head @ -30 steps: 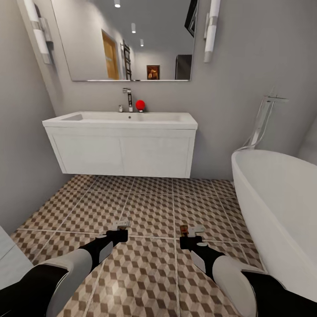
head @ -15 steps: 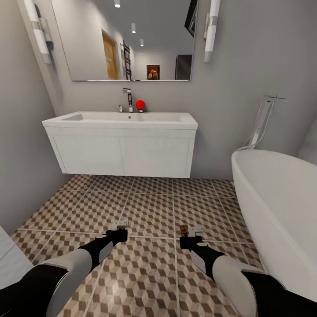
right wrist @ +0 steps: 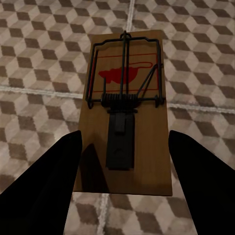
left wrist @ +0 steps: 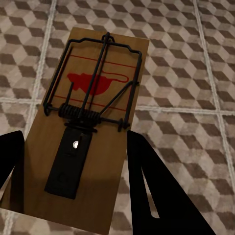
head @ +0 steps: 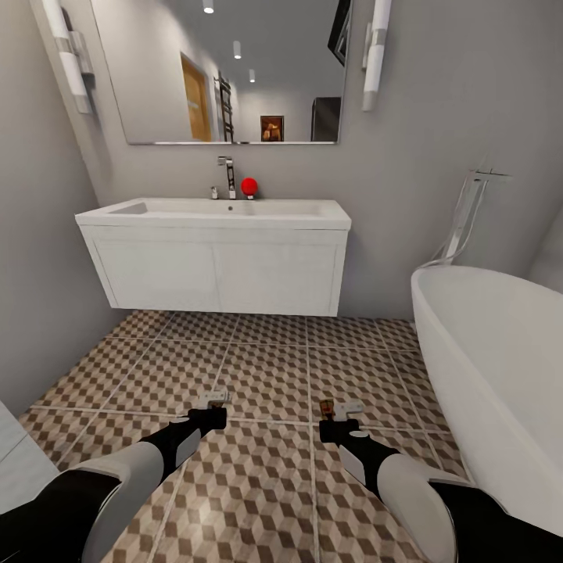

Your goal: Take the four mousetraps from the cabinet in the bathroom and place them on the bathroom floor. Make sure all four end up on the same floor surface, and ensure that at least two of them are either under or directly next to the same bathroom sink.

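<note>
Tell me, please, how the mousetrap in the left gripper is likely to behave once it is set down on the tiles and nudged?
The mousetrap is a flat wooden board, so it should lie stable, sliding rather than rolling or tipping. It looks rigid and probably light. Its wire spring stands proud on top and might snag a finger of the left gripper.

head: high, facing sink | wrists: close, looking down | shared: tiled floor

The bathtub is cut off at right.
</note>
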Tool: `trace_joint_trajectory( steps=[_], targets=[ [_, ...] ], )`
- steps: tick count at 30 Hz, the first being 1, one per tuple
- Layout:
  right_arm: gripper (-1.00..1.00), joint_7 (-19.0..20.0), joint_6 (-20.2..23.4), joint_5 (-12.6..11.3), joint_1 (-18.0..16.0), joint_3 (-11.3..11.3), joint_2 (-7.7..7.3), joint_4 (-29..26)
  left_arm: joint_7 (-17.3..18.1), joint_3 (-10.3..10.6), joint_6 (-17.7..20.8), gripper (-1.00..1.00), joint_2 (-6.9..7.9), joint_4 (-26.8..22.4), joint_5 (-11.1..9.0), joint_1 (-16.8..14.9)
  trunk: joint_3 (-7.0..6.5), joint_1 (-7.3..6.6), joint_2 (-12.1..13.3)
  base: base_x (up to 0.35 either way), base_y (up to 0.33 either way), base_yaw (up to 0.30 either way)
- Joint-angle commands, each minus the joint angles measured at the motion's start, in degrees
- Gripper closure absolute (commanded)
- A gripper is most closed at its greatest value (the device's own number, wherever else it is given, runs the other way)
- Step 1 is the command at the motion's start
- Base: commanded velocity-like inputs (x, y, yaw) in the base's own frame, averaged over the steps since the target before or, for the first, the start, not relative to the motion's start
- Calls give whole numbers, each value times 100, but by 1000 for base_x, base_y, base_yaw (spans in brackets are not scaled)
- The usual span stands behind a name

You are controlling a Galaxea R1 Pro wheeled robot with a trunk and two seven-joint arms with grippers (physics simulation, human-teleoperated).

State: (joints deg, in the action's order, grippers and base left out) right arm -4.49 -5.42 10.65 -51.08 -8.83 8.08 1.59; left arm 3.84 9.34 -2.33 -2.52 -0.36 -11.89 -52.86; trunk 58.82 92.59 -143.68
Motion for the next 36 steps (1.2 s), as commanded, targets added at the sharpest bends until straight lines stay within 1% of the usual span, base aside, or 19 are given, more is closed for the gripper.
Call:
trace_joint_trajectory(
  steps=[1, 10, 14, 26, 36],
  targets=[
    [100, -27, -29, 60, -7, -49, 0, 17, 5, 49, -24, 100, -1, 10, -36, -5, 5, -1, -2, 0, 0, 0],
    [100, -27, -26, 61, -7, -49, 0, 17, -4, 51, -26, 100, -8, 10, -38, -5, 5, -1, -2, 1, 0, 0],
    [100, -26, -27, 60, -7, -49, 0, 17, -12, 46, -28, 100, 1, 10, -35, -5, 5, -1, -2, 139, 0, 0],
    [100, -26, -27, 61, -7, -49, 0, 17, -11, 42, -38, 100, 18, 10, -33, -5, 5, -1, -2, 299, 0, 0],
    [100, -26, -29, 65, -7, -49, 0, 17, -7, 42, -39, 100, 90, 10, -60, -5, 5, -1, -2, 324, 0, 0]
  ],
)
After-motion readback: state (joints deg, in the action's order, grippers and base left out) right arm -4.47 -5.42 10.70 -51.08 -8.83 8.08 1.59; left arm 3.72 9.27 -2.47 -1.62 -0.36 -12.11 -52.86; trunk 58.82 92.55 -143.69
